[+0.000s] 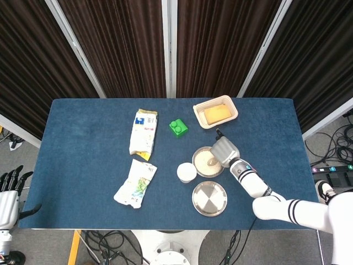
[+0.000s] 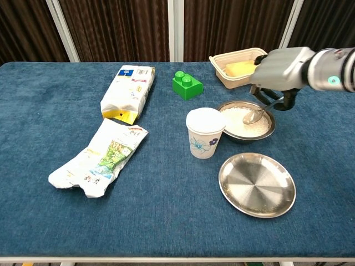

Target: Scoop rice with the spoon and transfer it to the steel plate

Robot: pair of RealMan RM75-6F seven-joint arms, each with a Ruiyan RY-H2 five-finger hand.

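Note:
My right hand [image 2: 280, 71] hangs over the right side of the rice bowl [image 2: 242, 131] and holds a metal spoon [image 2: 254, 115]. The spoon's tip dips into the white rice [image 2: 236, 121]. From the head view, the same right hand [image 1: 225, 150] covers the bowl's right rim [image 1: 199, 151]. The empty steel plate [image 2: 257, 184] lies just in front of the bowl, also seen as the steel plate [image 1: 209, 198] from above. My left hand [image 1: 9, 194] hangs off the table's left edge, fingers apart, holding nothing.
A paper cup [image 2: 203, 132] stands touching the bowl's left side. A beige container with yellow food [image 2: 243, 67] sits behind the bowl, a green block [image 2: 187, 85] to its left. Two food packets [image 2: 127, 93] [image 2: 100, 158] lie on the table's left half.

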